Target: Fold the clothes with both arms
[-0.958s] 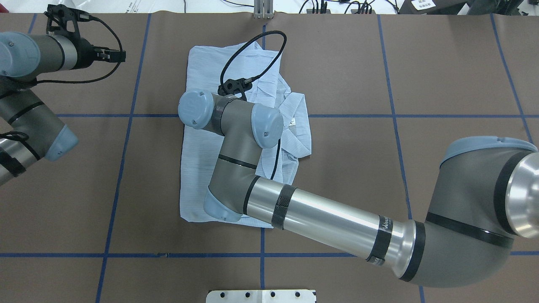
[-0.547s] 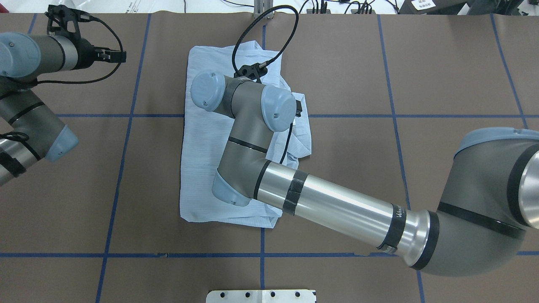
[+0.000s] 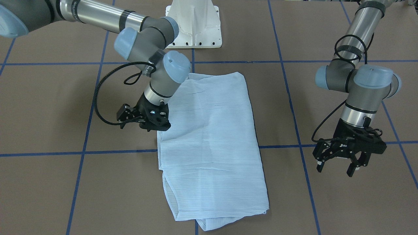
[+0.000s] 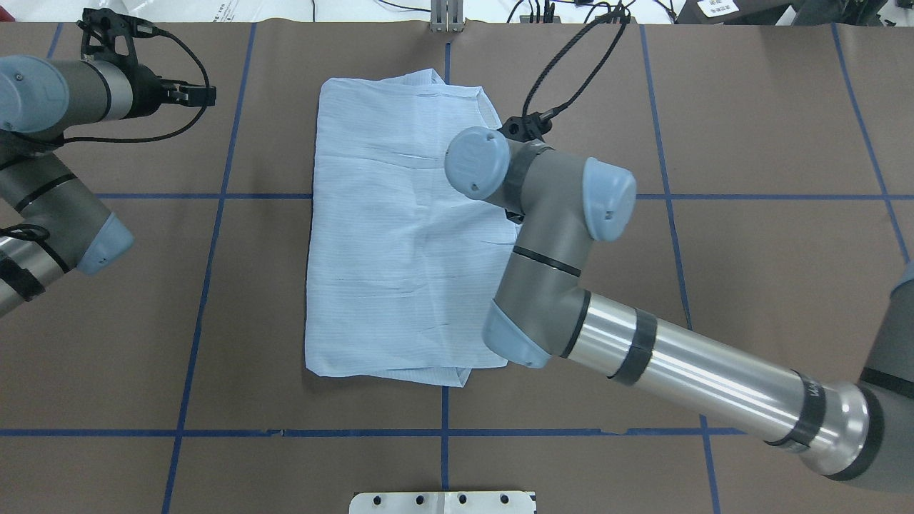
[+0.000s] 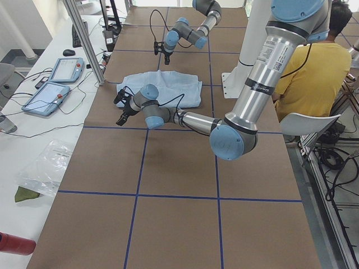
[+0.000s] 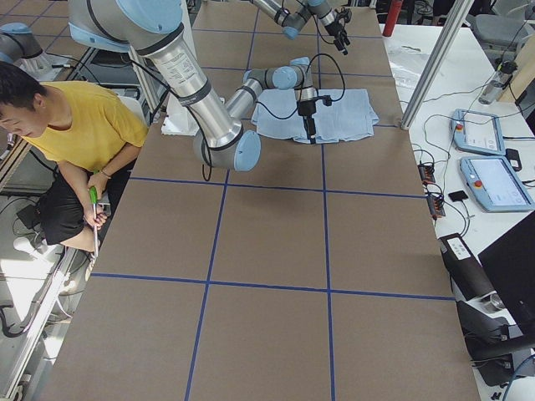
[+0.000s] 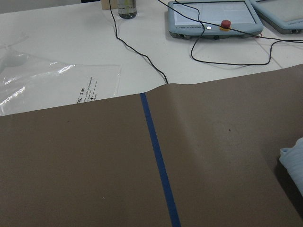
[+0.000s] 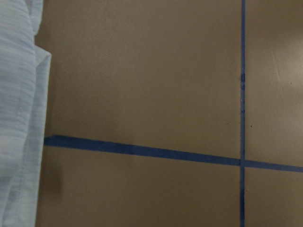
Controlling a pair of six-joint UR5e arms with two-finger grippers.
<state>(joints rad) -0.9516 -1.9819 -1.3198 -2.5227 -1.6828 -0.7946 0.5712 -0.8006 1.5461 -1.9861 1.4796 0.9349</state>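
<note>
Two arms share this job, and we think the side folds look done. The shirt (image 3: 212, 137) lies flat in the middle of the tabletop (image 3: 49, 114), a long pale-blue shape with thin stripes and a few soft creases. A bit of under layer peeks out at one short end. Our right arm (image 3: 169, 71) hangs just beside one long edge; its jaws are open. Our left arm (image 3: 359, 85) hangs well apart, jaws wide open and empty. Next, we guess, both must grab one short end and bring it over.
</note>
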